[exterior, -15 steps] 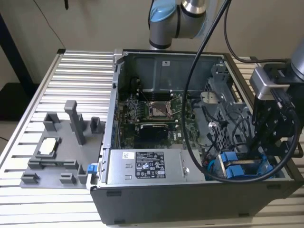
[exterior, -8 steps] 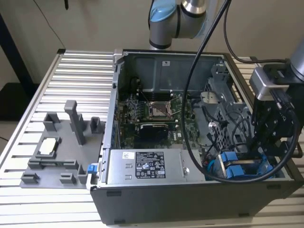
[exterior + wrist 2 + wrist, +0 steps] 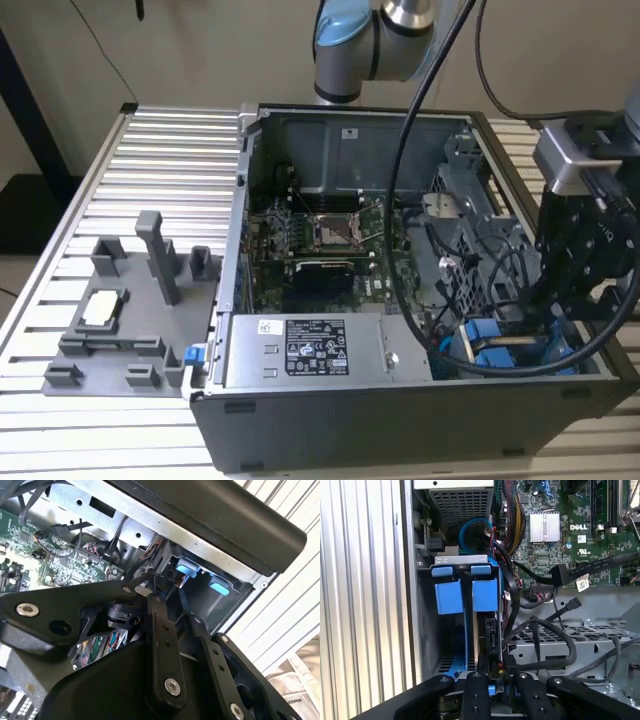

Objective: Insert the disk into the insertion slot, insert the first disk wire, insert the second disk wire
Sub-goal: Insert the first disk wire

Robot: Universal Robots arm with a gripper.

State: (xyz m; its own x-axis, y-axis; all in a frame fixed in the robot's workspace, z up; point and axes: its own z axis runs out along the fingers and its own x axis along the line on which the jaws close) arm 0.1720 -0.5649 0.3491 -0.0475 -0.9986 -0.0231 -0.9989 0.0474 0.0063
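The disk [image 3: 492, 635] stood on edge inside the insertion slot [image 3: 451, 635]; the gripper [image 3: 496, 677] was positioned just beside that slot, closure state indeterminate.

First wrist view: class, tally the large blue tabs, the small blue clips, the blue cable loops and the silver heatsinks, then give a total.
Large blue tabs: 2
Small blue clips: 2
Blue cable loop: 1
Silver heatsink: 1
Total: 6
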